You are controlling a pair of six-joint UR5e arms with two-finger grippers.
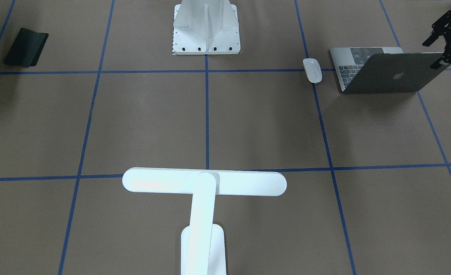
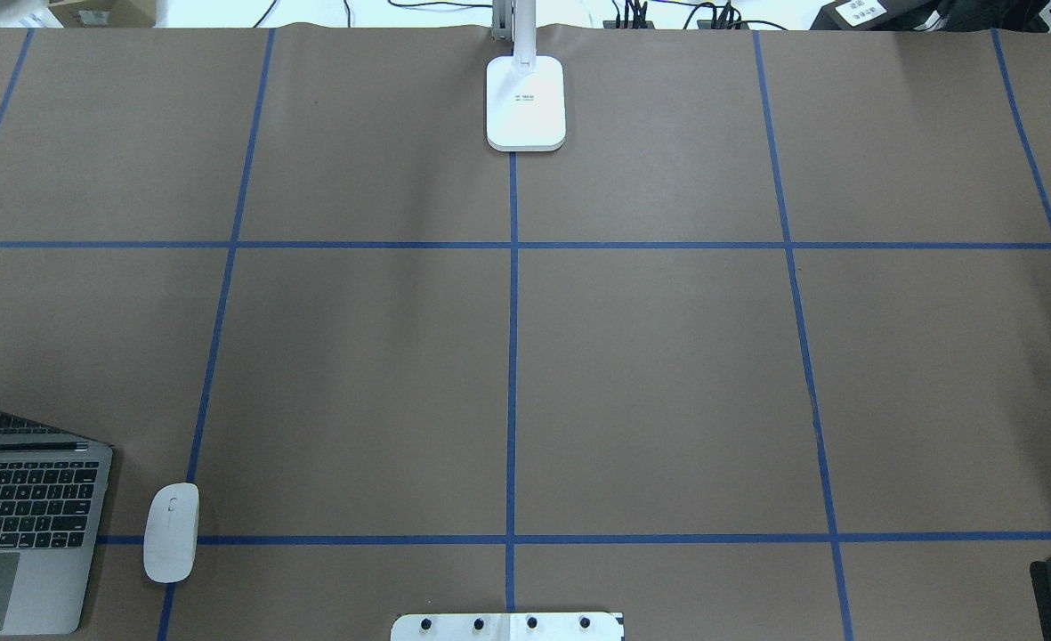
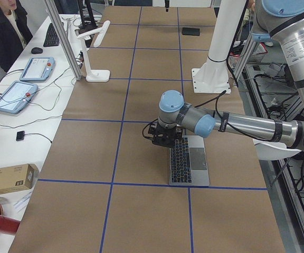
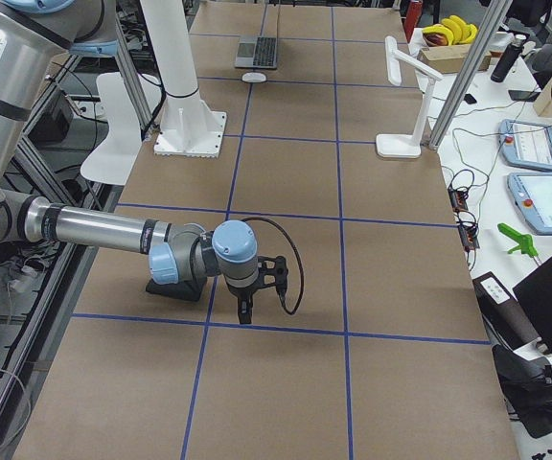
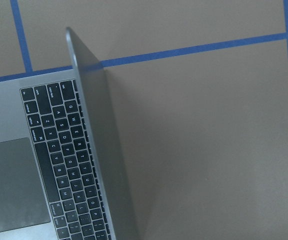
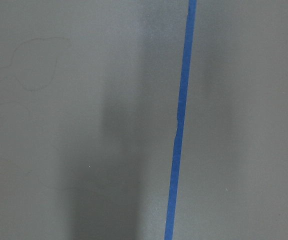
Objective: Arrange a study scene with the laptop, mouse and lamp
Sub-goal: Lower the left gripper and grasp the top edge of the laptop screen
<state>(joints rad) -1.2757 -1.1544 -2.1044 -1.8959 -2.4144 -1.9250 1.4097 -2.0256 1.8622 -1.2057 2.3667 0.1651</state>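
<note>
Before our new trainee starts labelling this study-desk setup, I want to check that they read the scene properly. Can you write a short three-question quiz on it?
1. True or false: the laptop has its lid shut.
2. Pick one. The mouse lies: A) on the laptop's keyboard; B) on the table beside the laptop, apart from it; C) on the laptop's trackpad.
3. Fill in: the white thing standing at the table's far edge from the robot, on the centre line, is the ____.

Key: 1 false, the lid is up and the keys show. 2 B. 3 lamp.
</note>
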